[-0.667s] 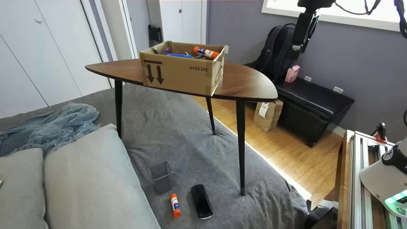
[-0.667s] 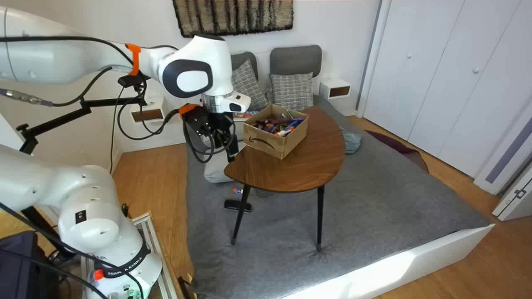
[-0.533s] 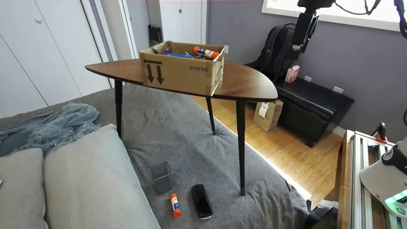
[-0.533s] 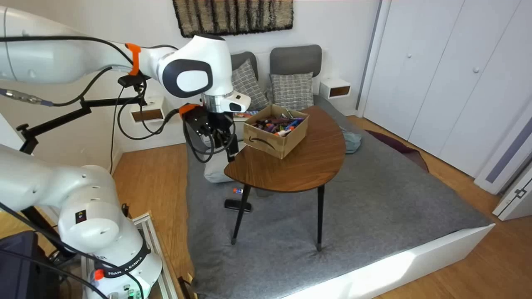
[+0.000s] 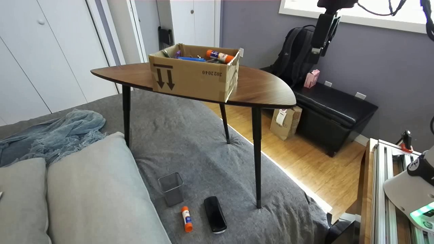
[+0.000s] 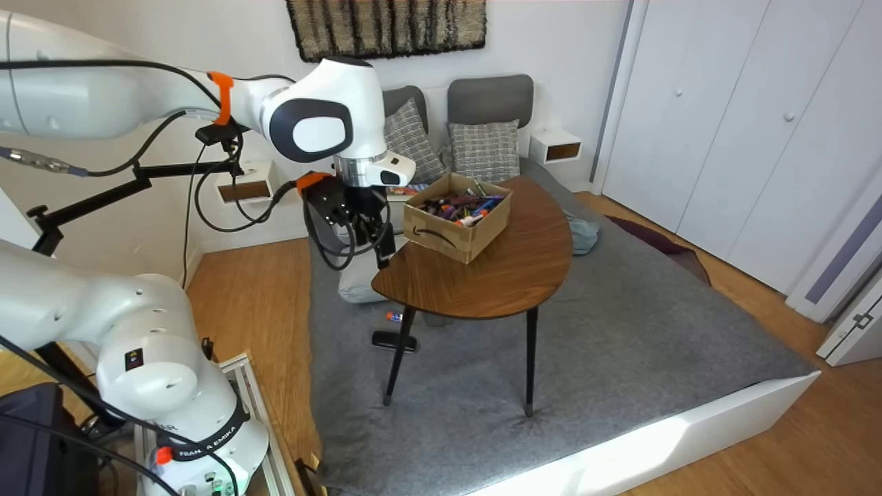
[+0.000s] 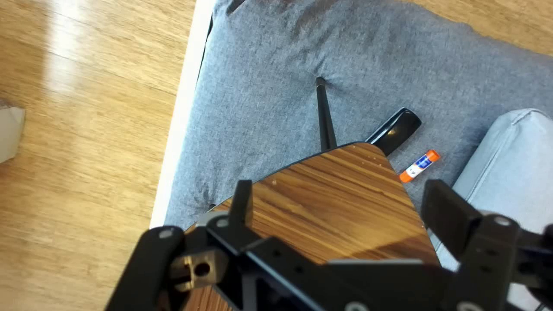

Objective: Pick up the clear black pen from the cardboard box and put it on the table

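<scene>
So closest to the camera in an exterior view is the white Panda arm [image 6: 138, 96], with an orange strap [image 6: 222, 96] wrapped around it. Off the end of it hangs the Robotiq gripper [image 7: 339, 194], fingers [image 7: 443, 207] spread wide, and in the wrist view it's mostly wood grain showing through the gap. That wood belongs to the dark brown wooden table [image 6: 482, 289], the rounded-triangle one, with thin black legs [image 5: 256, 152] planted right on the grey bed cover [image 6: 641, 296]. Down on the cover near one of those legs there's a glossy black oblong object [image 5: 215, 214], can't tell what, with an orange-ended glue stick [image 5: 187, 219] just beside it and a square-rimmed mesh cup [image 5: 172, 189] close to that. Back up on the tabletop, apart from the gripper and right at the edge, sits the open-topped cardboard box [image 6: 434, 238], stuffed with a jumble of pens and markers [image 6: 455, 207] (honestly can't pick the clear black pen out of that pile, so I couldn't tell you exactly where it is). A second glue stick [image 5: 220, 56] pokes up by the box's rim. Past all that there's a bunched blue throw [image 6: 583, 234], then checked pillows [image 6: 484, 150] leaning on grey backrests [image 6: 490, 100], and way at the back a striped woven hanging [image 6: 389, 27] on the white wall [image 6: 551, 41].
</scene>
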`<state>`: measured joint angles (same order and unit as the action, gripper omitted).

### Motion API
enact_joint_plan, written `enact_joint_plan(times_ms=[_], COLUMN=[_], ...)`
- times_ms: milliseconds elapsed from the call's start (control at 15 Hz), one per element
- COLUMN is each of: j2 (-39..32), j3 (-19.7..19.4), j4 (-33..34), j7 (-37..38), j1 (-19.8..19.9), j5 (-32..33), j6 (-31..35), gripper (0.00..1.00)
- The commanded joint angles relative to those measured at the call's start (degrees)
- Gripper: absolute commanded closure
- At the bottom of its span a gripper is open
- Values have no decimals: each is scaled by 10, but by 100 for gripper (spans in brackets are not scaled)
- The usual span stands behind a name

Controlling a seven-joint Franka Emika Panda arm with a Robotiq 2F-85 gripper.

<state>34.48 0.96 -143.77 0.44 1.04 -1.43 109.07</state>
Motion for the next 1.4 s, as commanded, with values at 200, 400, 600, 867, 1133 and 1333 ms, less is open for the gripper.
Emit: enact_joint_plan(times_ms=[200,400,600,867,1133,1333], j2=[0,0,0,0,0,-38], j3=[-3,-3,-3,-3,-3,-12], j4=[1,1,1,1,1,41], j7=[2,2,2,2,2,18], j1=[-4,-4,-4,-4,-4,-1], j5=[2,2,2,2,2,-24], j6=[-1,-1,-1,-1,-1,27], gripper=[0,0,0,0,0,0])
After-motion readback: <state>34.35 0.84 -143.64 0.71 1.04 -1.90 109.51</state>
